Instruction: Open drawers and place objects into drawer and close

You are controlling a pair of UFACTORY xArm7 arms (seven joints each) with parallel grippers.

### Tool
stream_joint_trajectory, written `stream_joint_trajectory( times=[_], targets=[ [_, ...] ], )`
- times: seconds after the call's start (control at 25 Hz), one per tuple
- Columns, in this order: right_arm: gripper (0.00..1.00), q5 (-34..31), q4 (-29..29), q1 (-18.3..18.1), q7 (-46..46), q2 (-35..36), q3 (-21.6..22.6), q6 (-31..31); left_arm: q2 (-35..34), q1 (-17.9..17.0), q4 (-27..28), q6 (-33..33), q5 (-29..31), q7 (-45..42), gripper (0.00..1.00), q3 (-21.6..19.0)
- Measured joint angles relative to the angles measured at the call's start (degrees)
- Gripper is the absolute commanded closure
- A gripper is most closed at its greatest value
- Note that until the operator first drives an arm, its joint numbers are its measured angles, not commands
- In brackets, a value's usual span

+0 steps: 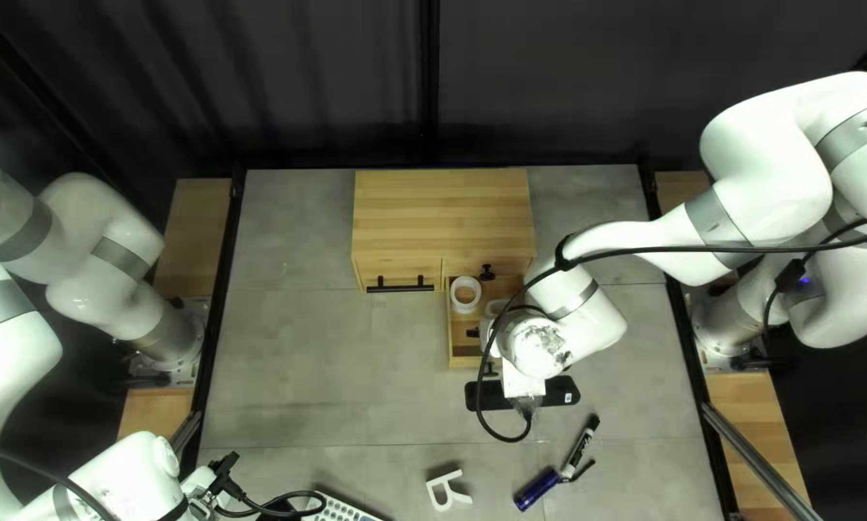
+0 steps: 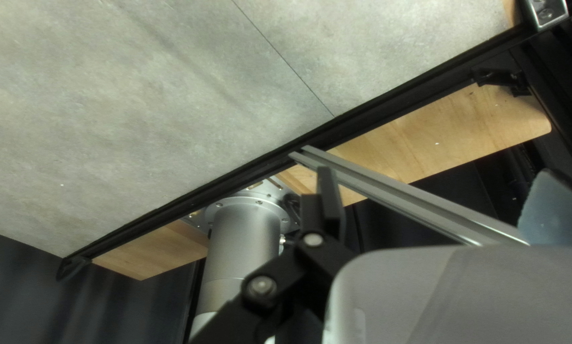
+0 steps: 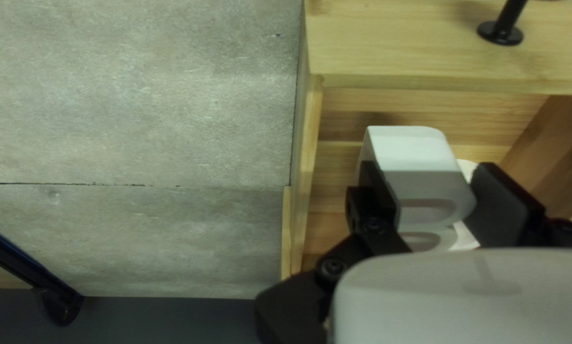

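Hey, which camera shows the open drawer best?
The top left view: it shows the drawer pulled out from its cabinet, partly behind my right arm. Right wrist view: part, up close; left wrist view: none.

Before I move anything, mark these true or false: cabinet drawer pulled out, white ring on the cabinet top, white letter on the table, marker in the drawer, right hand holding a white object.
1. A drawer is pulled out of the wooden cabinet. True.
2. The white ring lies on top of the cabinet. False: the white ring is inside the open drawer.
3. A white letter lies on the table. True.
4. The marker is in the drawer. False: the marker lies on the table, outside the drawer.
5. The right hand has a white object between its fingers. True.
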Motion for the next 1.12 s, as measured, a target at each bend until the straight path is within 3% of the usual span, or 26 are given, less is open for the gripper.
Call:
stream_joint_trajectory(
  times=[1.12],
  targets=[
    [0.99, -0.1, -0.1, -1.2, -0.8, 1.7, -0.8, -2.1, 0.0, 0.0, 0.0, 0.0, 0.0, 0.0, 0.00, 0.0]
  ],
)
